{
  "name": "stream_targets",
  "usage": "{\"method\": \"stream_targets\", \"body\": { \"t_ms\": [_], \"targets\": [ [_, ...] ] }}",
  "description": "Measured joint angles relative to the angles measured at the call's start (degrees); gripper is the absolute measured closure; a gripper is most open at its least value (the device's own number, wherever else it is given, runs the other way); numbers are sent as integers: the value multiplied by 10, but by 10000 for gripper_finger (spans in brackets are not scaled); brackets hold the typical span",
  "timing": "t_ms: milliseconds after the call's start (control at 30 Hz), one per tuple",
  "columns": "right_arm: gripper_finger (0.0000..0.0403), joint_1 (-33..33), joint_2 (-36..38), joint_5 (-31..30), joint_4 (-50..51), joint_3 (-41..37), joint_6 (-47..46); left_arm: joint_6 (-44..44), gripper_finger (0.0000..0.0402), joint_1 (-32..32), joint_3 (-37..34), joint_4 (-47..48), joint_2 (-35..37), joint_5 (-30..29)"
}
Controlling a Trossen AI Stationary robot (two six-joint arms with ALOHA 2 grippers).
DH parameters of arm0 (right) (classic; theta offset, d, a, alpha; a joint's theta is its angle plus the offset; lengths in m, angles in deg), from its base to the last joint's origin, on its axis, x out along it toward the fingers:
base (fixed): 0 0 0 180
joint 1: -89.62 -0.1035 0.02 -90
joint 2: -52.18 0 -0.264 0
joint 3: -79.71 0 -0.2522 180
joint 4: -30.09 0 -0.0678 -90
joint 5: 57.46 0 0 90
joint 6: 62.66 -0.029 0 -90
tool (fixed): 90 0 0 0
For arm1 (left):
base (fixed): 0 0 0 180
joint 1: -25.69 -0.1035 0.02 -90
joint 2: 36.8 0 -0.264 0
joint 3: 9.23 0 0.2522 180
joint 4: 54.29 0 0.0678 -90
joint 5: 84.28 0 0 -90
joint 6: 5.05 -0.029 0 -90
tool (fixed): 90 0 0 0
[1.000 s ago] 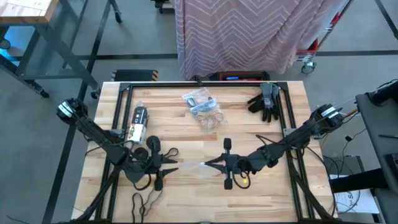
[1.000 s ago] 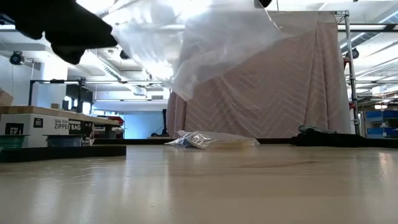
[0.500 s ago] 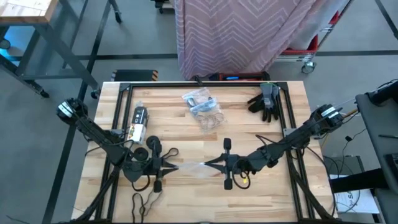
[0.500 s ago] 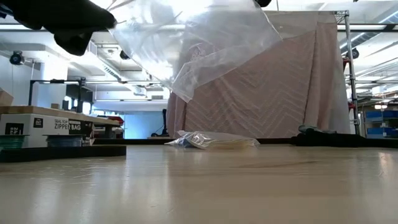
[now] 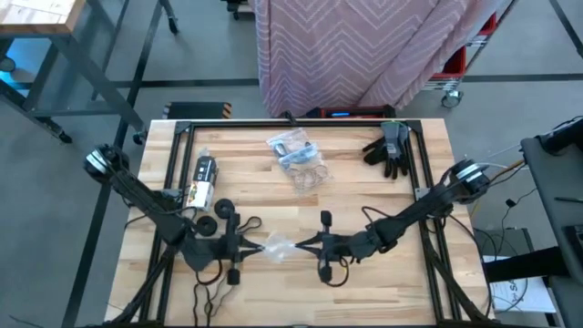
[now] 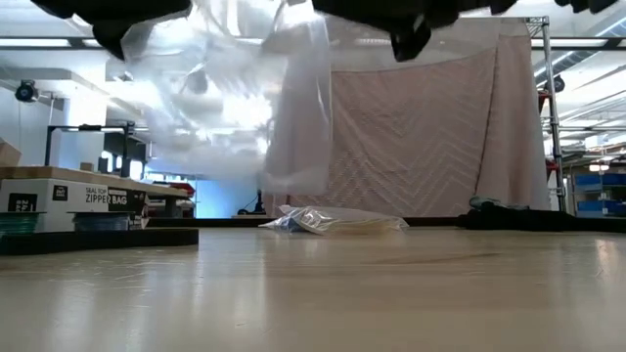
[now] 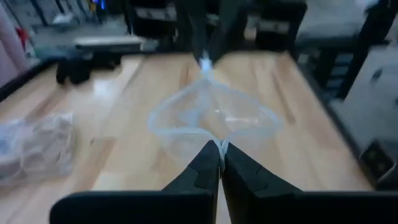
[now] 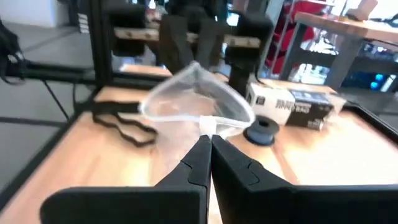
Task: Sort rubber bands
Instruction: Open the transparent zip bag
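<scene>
A clear plastic bag [image 5: 276, 246] hangs between my two grippers over the near middle of the table. Its mouth bulges open into a loop [image 7: 211, 115]. My left gripper [image 5: 258, 246] is shut on one lip and my right gripper [image 5: 298, 244] is shut on the opposite lip. Black rubber bands lie loose on the wood: one [image 5: 248, 221] just beyond my left gripper, and one at the near edge, also in the right wrist view [image 8: 124, 127]. My left gripper pinches the bag's near lip [image 7: 219, 144] between its two fingers, coming in roughly level from the table's left. The bag hangs clear of the table. My right gripper pinches the opposite lip [image 8: 205, 126] between its two fingers, roughly level from the table's right. The film between the two holds is slack.
Two filled clear bags [image 5: 291, 146] [image 5: 308, 173] lie at the far middle and dark gloves [image 5: 390, 146] at the far right. A zipper-bag box [image 5: 202, 178] and two black rolls [image 5: 214, 217] sit at the left. A black frame [image 5: 424, 173] rims the table.
My right gripper has moved down and toward my left gripper. The bag, which was spread out as a sheet between the two, has slackened and bulged open into a loop.
</scene>
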Motion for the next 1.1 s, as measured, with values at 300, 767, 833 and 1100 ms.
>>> {"method": "stream_targets", "body": {
  "t_ms": [300,767,833,1100],
  "targets": [
    [403,-5,1,-25,10,0,-1,79,401,0,148,286,-85,-45],
    [403,-18,12,-23,22,0,-32,91,398,-1,215,362,-119,-59],
    [403,-20,13,-23,26,0,-34,97,391,0,215,374,-118,-55],
    [403,-22,14,-23,43,0,-44,100,334,0,222,420,-98,-43]
  ]
}}
